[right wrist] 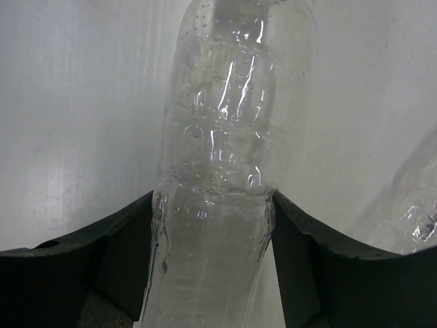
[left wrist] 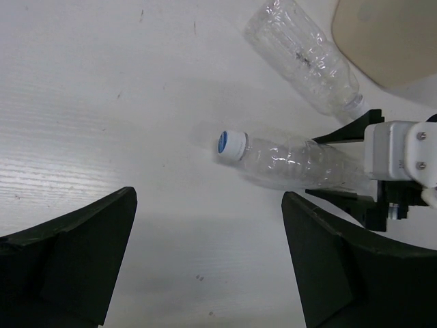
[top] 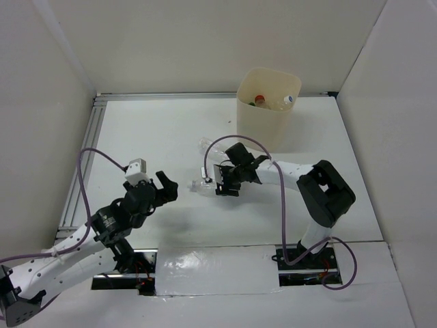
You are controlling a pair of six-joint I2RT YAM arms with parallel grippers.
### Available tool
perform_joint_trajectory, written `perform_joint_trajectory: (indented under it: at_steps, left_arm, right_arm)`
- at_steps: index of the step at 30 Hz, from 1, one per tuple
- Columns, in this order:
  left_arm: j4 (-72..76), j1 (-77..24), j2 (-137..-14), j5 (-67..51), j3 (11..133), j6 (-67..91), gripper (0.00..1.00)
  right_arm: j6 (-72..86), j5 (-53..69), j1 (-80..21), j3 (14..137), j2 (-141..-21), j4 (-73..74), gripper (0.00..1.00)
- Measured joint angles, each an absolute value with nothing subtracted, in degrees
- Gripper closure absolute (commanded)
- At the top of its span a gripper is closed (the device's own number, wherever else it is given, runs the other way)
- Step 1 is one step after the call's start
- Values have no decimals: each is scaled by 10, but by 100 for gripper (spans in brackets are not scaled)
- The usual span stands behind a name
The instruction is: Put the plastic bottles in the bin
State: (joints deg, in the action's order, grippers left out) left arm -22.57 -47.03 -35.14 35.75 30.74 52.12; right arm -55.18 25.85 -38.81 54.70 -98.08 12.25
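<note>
My right gripper [top: 226,180] is shut on a clear bottle [top: 205,184], squeezing its body between both fingers in the right wrist view [right wrist: 232,171]. The bottle lies horizontal, low at the table, its white cap [left wrist: 231,143] pointing left. A second clear bottle [top: 208,145] lies on the table just behind it, also seen in the left wrist view [left wrist: 304,55]. The cream-beige bin [top: 268,116] stands at the back, with a red-capped bottle [top: 259,100] and a white-capped bottle [top: 289,100] inside. My left gripper [top: 166,188] is open and empty, left of the held bottle.
White walls enclose the table on the left, back and right. A metal rail [top: 85,154] runs along the left edge. The right arm's purple cable [top: 235,140] loops above the second bottle.
</note>
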Motion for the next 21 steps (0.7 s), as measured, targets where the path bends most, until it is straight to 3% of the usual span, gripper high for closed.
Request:
perform_joint_trajectory:
  at_steps: [6, 10, 16, 21]
  left_arm:
    - [-221, -492, -371, 366, 307, 528, 0]
    - [-208, -504, -371, 372, 306, 527, 0]
    - [-152, -512, -393, 369, 303, 509, 0]
    - [-129, -516, -446, 352, 303, 497, 0]
  right_arm:
    - [-540, 357, -375, 662, -948, 265, 79]
    - [-464, 380, -356, 795, -906, 267, 80]
    - [-360, 315, -272, 912, -861, 194, 75]
    - [-316, 258, -166, 967, -908, 186, 65]
